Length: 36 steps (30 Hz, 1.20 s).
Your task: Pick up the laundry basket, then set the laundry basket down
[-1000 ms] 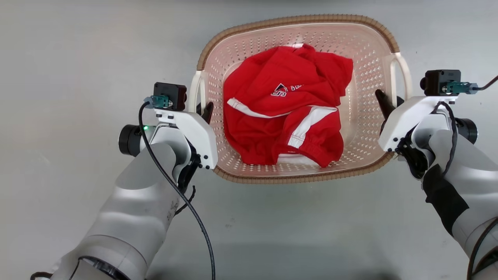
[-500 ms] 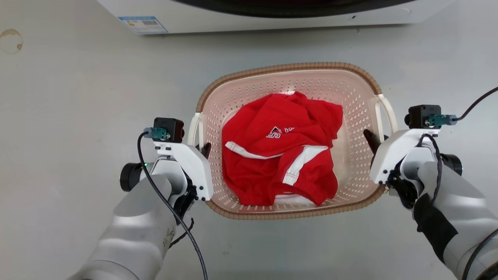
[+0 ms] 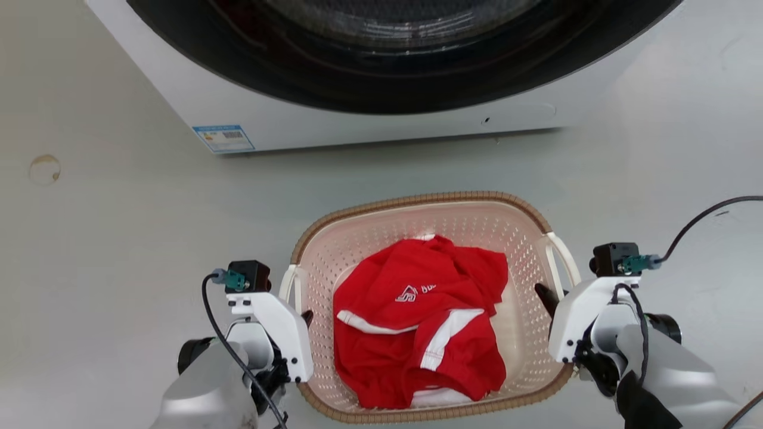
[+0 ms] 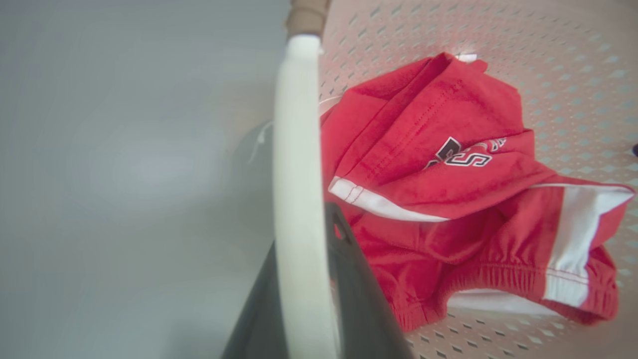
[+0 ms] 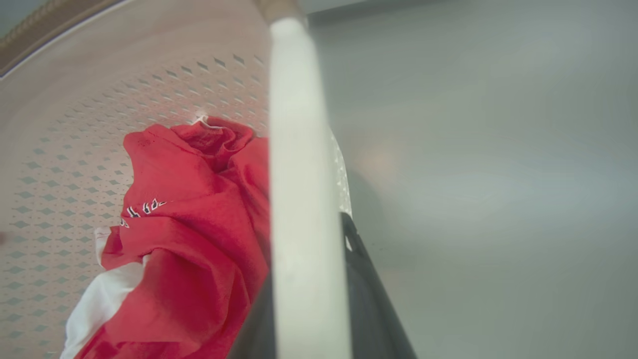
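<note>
So, floor (image 3: pixel 107 250): pale grey, takes up most of head view.
washing machine (image 3: pixel 357 128): white front-loader across the top of head view, dark round door opening. It stands beyond the basket, with a strip of floor between them.
laundry basket (image 3: pixel 417 198): oval, pale pink, perforated, brown woven-look rim. It sits low centre in head view, between the two arms and in front of the machine. Can't tell whether its bottom is on the floor or just off it.
red garment (image 3: pixel 411 333): crumpled inside the basket, white stripes, small white logo facing up, covers most of the basket bottom.
left end effector (image 4: pixel 301 239): closed round the left handle (image 3: pixel 289 286). Left wrist view shows one dark finger on each side of the white bar, tight against it.
right end effector (image 5: pixel 306 259): same grip on the right handle (image 3: pixel 565 259), dark fingers straddling the white bar in right wrist view. In head view one finger tip sits inside the basket wall.
sticker (image 3: pixel 223 138): blue-and-white label, lower left corner of the machine front.
floor mark (image 3: pixel 45 169): faint round ring, far left, well apart from the basket.
</note>
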### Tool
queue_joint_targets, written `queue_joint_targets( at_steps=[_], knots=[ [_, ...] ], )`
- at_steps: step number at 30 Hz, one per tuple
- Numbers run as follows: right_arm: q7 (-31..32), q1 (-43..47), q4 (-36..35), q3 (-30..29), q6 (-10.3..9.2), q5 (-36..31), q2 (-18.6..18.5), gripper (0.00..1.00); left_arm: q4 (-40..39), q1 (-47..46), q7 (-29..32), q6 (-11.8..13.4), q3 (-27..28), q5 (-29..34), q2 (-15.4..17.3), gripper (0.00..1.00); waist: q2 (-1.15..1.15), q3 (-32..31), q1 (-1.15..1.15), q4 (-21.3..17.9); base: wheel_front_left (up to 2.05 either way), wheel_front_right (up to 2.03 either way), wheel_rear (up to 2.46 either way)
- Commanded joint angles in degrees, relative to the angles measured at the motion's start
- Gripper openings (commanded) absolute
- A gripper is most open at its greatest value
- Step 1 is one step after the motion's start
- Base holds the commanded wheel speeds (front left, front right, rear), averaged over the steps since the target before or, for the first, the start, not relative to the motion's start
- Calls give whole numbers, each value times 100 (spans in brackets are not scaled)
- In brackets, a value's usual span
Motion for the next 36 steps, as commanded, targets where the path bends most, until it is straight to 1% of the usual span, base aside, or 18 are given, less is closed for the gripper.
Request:
queue_joint_targets(
  at_steps=[1,5,9,17,19,23,28,36],
  knots=[
    [-137,237,136,33,-49,145,-568,0,212,293,49,43,113,-67,790,0,0,-465,0,-190,0,0,0],
    [-140,540,104,178,-49,366,-568,0,215,595,141,43,100,-194,867,0,0,-907,0,-290,0,0,0],
    [-44,804,160,326,-49,573,-568,0,231,859,366,43,87,-319,928,0,0,-1285,0,-346,0,0,0],
    [-27,1171,312,575,-49,886,-568,0,269,1247,774,43,43,-480,985,0,0,-2051,0,-301,0,0,0],
    [-20,1225,328,605,-49,923,-568,0,274,1296,821,43,35,-494,994,0,0,-2158,0,-290,0,0,0],
    [84,1472,393,763,-49,1097,-568,0,303,1513,1124,43,17,-569,1053,0,0,-2583,0,-240,0,0,0],
    [211,1485,472,898,-49,1228,-568,0,320,1515,1364,48,1,-592,1130,0,0,-2698,0,-191,0,0,0],
    [152,1409,506,1075,-49,1389,-567,0,329,1434,1306,56,-21,-579,1145,0,0,-2704,0,-114,0,0,0]
  ],
)
